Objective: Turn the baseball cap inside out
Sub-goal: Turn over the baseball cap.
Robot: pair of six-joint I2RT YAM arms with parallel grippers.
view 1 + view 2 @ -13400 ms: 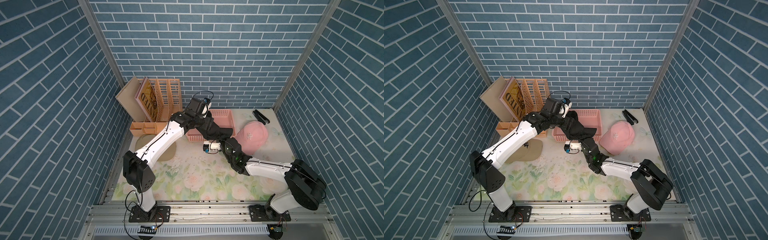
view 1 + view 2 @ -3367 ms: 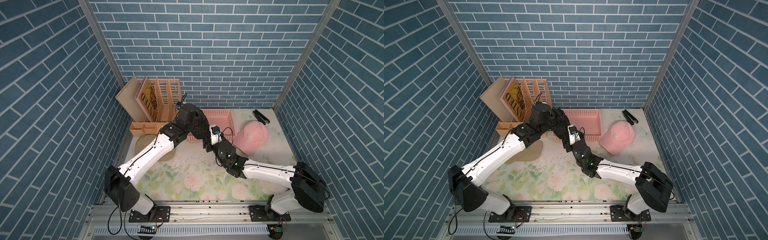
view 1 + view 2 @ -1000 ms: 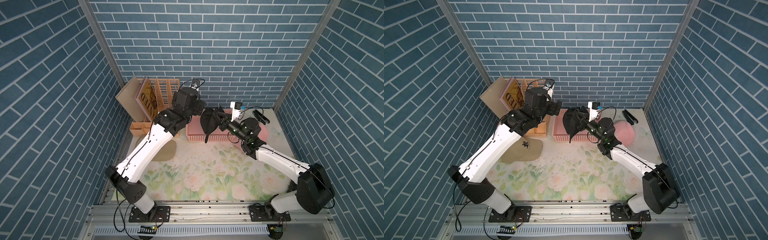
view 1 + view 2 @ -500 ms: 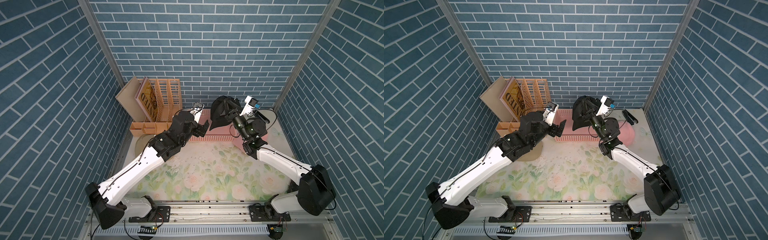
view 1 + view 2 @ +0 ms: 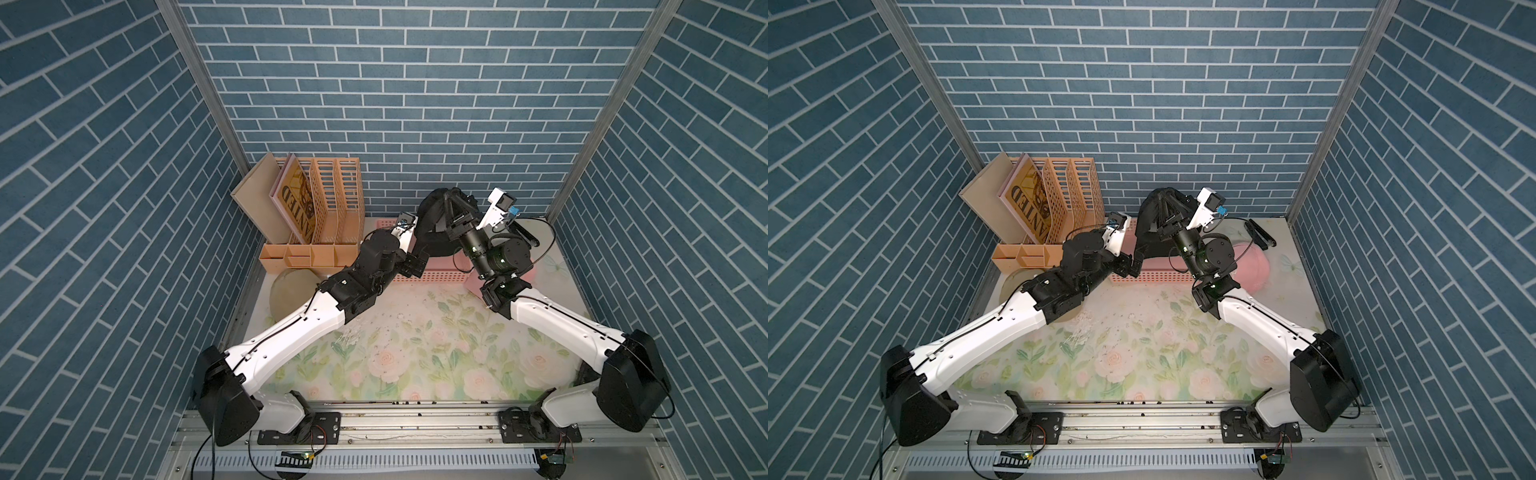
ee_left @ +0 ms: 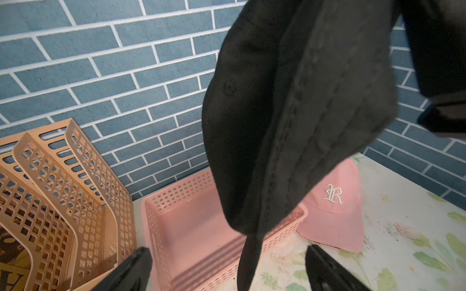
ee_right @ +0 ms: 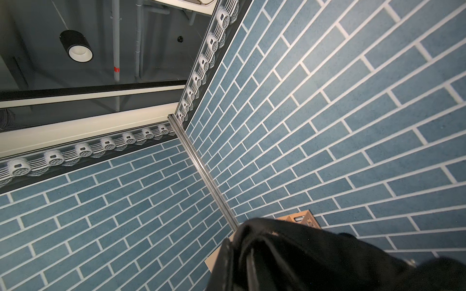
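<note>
1. Compared with one second ago, the black baseball cap (image 5: 434, 226) is hanging a little higher, at 12 o'clock of the table (image 5: 415, 340) and above the pink basket (image 5: 440, 276). The left arm is now standing up in the air beside the cap.
2. Thirteen seconds ago both arms were working on this cap low beside the basket. Now only the right arm is carrying it.
3. The right pincer (image 5: 452, 209) is clenching the cap's fabric and holding it up in the air. In the right wrist view the cap (image 7: 302, 254) is covering the pincer.
4. The left pincer (image 6: 228, 252) is standing fully released at 7 o'clock of the cap, grasping nothing. The cap's strap (image 6: 248, 252) is dangling between its fingers (image 6: 136, 267); I cannot tell if it is touching them.
5. I am counting three caps: the black one, one pink cap (image 5: 1252, 266) at 2 o'clock and one tan cap (image 5: 291, 291) at 9 o'clock. I am also counting one basket and one file rack.
</note>
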